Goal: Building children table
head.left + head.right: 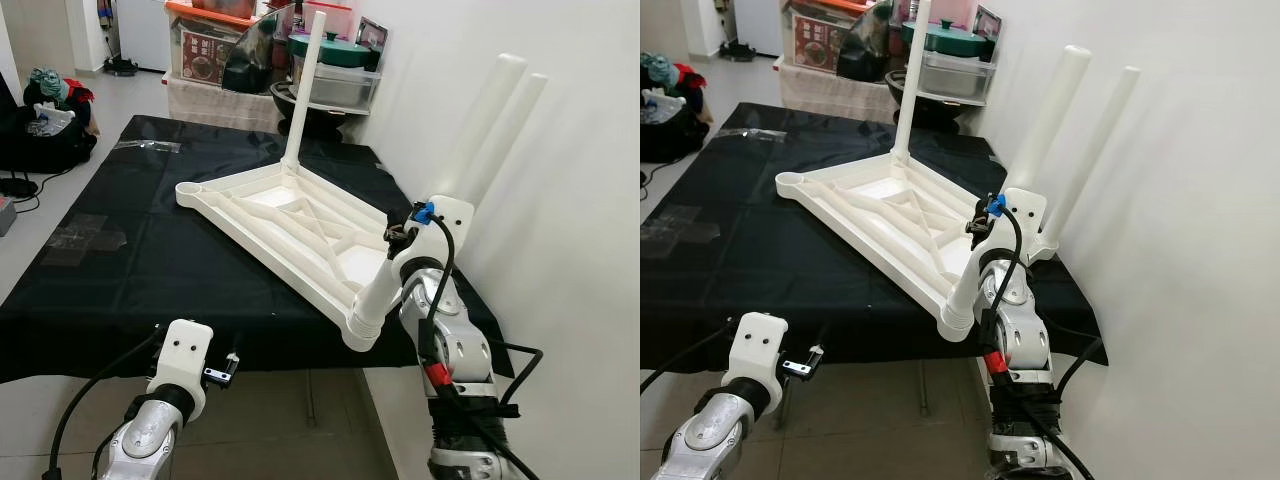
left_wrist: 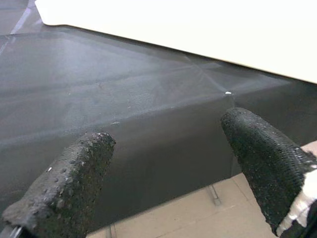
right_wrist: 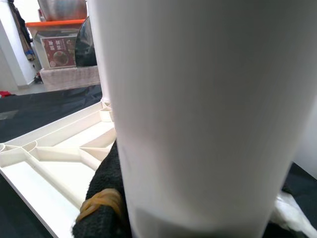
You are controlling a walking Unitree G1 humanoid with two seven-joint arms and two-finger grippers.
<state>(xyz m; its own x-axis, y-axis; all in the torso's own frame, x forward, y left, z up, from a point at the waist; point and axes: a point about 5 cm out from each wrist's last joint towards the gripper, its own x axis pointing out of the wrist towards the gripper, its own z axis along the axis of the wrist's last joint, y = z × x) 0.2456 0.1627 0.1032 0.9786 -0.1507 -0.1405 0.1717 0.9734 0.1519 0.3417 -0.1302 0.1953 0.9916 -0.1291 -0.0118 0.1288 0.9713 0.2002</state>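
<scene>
From the head views, the white tabletop lies upside down on the black-covered desk, one leg already upright at its far corner, and looks a light, stiff, smooth plastic. In the left wrist view the left end effector hangs spread wide and empty before the desk edge. In the right wrist view the right end effector grips another leg low down, a sensible hold for steering this slippery tube.

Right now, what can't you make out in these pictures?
- Right gripper: wrist view blocked by the white leg, so finger contact is unclear.
- Near corner socket of the tabletop: head views, covered by that leg's base.
- Shelf boxes: labels too small.
</scene>
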